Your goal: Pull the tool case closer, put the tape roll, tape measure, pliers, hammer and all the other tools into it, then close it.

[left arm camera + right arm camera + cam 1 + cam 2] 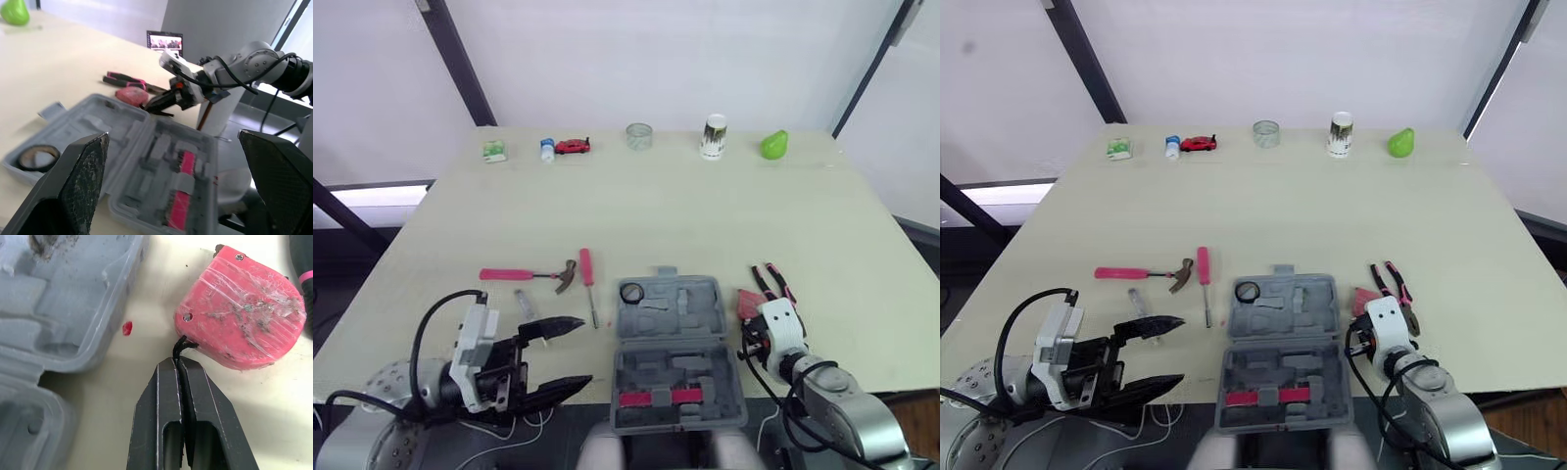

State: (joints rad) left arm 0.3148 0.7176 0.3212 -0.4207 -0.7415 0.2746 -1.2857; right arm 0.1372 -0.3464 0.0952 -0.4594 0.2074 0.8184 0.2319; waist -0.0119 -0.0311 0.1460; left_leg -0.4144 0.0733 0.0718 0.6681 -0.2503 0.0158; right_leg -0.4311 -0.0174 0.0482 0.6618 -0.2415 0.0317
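Observation:
The grey tool case lies open near the table's front edge, with the black tape roll in its far left corner. The pink tape measure rests on the table just right of the case, beside the pink-handled pliers. My right gripper is shut on the tape measure's thin black cord. Left of the case lie the pink hammer, a red screwdriver and a small grey tool. My left gripper hovers open by the case's left side, holding nothing.
Along the far edge stand a small green box, a little bottle, a red toy car, a clear roll, a white cup and a green pear.

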